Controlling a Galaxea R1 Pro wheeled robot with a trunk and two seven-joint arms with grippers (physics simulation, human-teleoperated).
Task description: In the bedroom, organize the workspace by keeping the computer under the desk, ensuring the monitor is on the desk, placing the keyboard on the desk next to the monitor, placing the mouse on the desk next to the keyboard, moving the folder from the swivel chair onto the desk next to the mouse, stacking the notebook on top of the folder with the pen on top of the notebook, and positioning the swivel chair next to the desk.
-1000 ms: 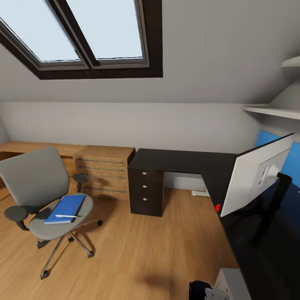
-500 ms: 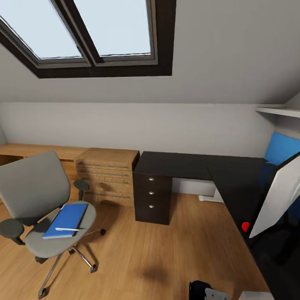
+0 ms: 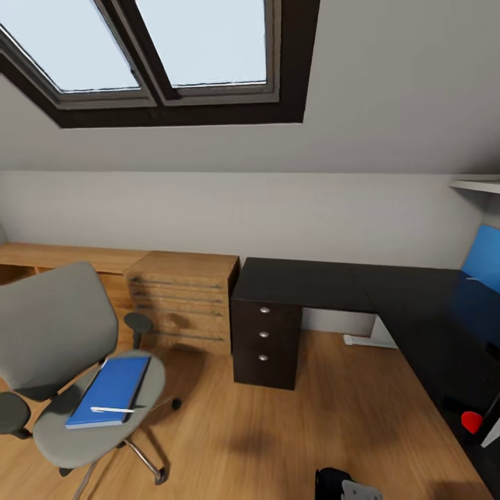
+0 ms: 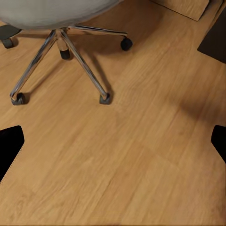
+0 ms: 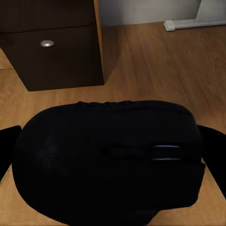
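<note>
Between your right gripper's (image 5: 110,141) fingers sits the mouse (image 5: 110,162), clamped for carrying to the tabletop (image 3: 389,292); your left gripper (image 4: 113,146) hangs open, spare for the folder (image 3: 110,390).

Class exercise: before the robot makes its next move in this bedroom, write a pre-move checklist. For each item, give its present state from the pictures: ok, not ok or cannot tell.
1. Mouse held between the right gripper fingers: ok.
2. Left gripper free, jaws apart over bare floor: ok.
3. Folder lying flat on the swivel chair seat: ok.
4. Pen resting on the folder: ok.
5. Bare desk top available for the mouse: ok.
6. Keyboard placed beside the monitor: cannot tell.
</note>
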